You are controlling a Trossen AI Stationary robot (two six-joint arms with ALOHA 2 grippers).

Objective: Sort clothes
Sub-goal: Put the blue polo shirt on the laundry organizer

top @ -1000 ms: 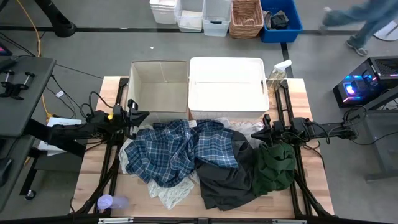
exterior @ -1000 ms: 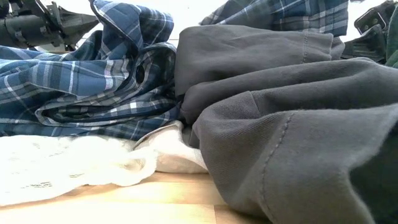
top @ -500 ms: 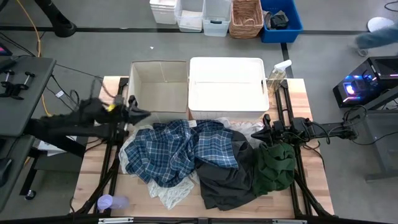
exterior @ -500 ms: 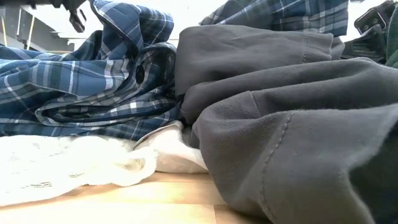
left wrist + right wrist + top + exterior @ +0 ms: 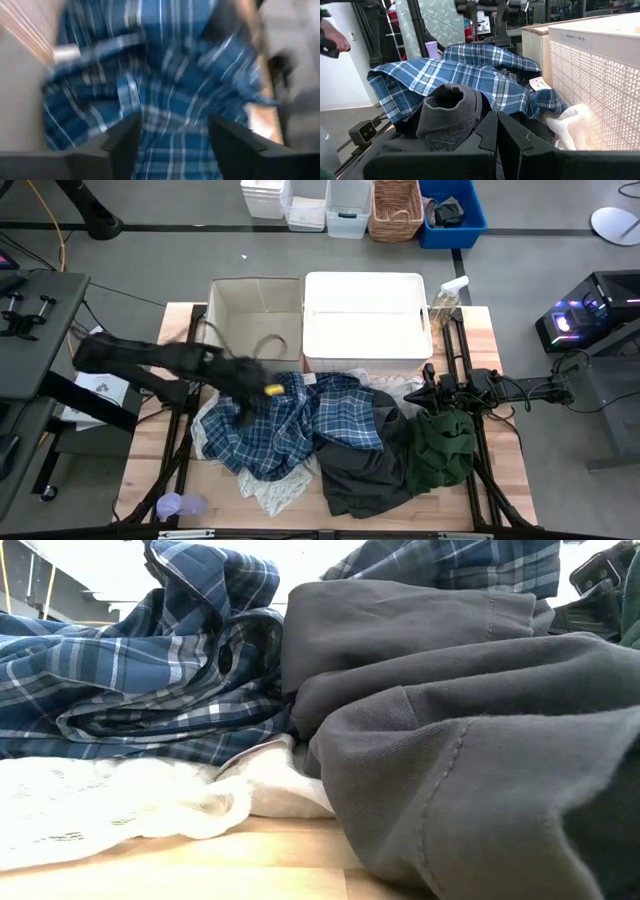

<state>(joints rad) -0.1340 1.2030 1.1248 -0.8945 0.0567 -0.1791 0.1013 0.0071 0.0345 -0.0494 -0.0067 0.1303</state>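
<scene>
A beige fabric box [image 5: 255, 320] stands at the far edge of the wooden table [image 5: 150, 470], touching a white plastic basket [image 5: 367, 320] on its right. A spray bottle [image 5: 446, 298] stands at the far right corner, just beside the basket. A pale purple cup [image 5: 170, 505] lies near the front left corner. Storage bins [image 5: 300, 200], a wicker basket [image 5: 396, 208] and a blue crate [image 5: 452, 210] stand on the floor beyond the table.

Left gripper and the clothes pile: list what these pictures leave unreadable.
- Left gripper: motion-blurred in the high view. The left wrist view shows its fingers apart over the plaid shirt, but contact is unclear.
- Right gripper: beside the dark green piece; any grip cannot be told.
- White pieces: mostly buried under the shirt; their count is hidden.
- Dark grey piece: cut off by the low view's edge.
</scene>
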